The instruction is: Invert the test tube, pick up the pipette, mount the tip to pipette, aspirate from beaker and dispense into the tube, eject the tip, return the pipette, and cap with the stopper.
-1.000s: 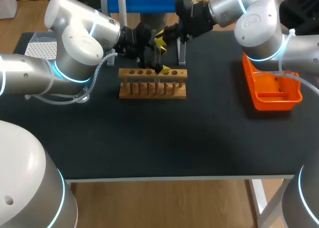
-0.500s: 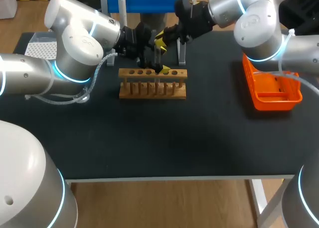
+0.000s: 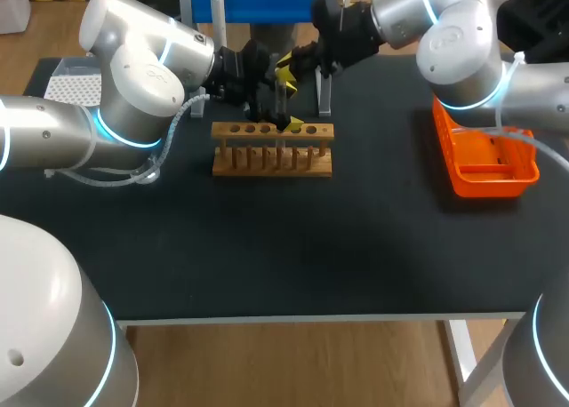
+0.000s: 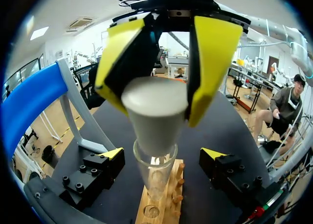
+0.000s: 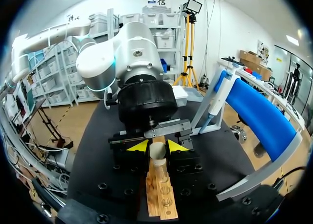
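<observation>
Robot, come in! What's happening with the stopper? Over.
Right hand shut on stopper. Left hand open, either side of test tube in rack. Stopper at tube's mouth. Nothing in the way.

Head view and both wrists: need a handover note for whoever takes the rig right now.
Right end effector: shut on the white stopper, which sits at the mouth of the test tube.
Left end effector: open, one finger on each side of the tube, not touching it.
The tube stands upright in the wooden rack.
Done: apparently every step before capping.
Left: press the stopper home (seating can't be confirmed), release it, back both arms away.
</observation>
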You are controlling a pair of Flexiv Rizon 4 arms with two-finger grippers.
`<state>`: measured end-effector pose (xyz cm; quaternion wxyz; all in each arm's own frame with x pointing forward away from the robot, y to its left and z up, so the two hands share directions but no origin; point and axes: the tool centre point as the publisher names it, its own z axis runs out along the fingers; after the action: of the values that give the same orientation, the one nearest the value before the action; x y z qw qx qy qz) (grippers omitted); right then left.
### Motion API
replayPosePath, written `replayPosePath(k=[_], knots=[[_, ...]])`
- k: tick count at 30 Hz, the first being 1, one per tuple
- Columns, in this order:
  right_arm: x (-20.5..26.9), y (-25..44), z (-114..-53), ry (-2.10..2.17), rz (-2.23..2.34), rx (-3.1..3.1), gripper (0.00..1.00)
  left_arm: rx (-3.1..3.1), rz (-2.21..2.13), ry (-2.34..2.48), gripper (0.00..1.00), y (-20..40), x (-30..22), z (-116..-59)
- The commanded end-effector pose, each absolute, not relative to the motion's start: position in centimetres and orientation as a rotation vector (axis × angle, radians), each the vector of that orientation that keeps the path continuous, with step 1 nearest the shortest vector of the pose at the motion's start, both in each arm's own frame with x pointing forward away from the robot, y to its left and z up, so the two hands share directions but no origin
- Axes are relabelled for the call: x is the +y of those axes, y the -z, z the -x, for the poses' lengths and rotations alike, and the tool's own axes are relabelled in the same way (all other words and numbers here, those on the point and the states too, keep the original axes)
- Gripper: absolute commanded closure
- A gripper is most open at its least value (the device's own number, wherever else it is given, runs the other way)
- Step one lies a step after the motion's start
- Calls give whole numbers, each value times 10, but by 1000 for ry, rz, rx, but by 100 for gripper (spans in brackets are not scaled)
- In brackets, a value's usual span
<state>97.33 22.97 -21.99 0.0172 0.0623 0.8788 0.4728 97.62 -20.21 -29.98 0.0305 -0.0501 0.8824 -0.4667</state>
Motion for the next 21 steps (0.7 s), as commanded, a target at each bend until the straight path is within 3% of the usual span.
replayPosePath(k=[1,21], knots=[[229,219,-974,-1468,-192,2731,100,2721,153,1437,0,300,-202,-977],[231,224,-974,-1458,-186,2748,100,2721,153,1437,0,300,-202,-977]])
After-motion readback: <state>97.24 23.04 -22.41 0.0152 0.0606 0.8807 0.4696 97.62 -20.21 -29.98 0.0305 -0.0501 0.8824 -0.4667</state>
